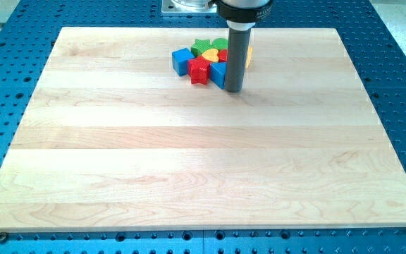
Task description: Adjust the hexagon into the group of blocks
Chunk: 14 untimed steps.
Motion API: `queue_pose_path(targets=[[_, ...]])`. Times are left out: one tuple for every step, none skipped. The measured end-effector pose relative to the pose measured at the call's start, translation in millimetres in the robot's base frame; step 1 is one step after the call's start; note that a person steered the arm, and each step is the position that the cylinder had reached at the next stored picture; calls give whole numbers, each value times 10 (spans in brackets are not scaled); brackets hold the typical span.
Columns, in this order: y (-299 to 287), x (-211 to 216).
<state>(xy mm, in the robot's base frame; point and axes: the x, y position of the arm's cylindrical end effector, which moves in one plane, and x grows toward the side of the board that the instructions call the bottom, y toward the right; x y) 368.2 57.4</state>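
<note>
- Nearest the camera lies the wooden board, pale planks on a blue perforated table; it is the largest thing here and its whole near half is bare
- Next in size comes my rod, dark and upright, dropping from the view's top; my tip rests on the board at the right-hand lower edge of the cluster
- No jaws belong to me at all, only this rod, so nothing spreads, presses or pinches; I can only shove
- Then the group of blocks, packed tight near the view's top centre: a blue cube at its left, a red star-like block at the front, a blue block touching or just beside my tip, a green block at the back, a yellow heart-like block in the middle
- Smallest to see is a yellow sliver peeping out right of my rod; I judge this to be the hexagon, though its shape is mostly hidden
- Handling, as I judge it: light, stiff, and slippery on smooth wood, so it will skid and spin if struck off-centre
- Contact should be on its flat outer face, the side away from the group, pushing leftward
- Pose: I stand vertical, between that sliver and the camera, needing to go round to its right
</note>
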Motion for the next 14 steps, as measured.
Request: queue_pose_path(targets=[[-24,-83],[538,-131],[1010,-768],[724,-1110],[412,-860],[413,-600],[626,-540],[829,-122],[609,-232],[492,-261],[502,-313],[322,-299],[152,-75],[123,-204]])
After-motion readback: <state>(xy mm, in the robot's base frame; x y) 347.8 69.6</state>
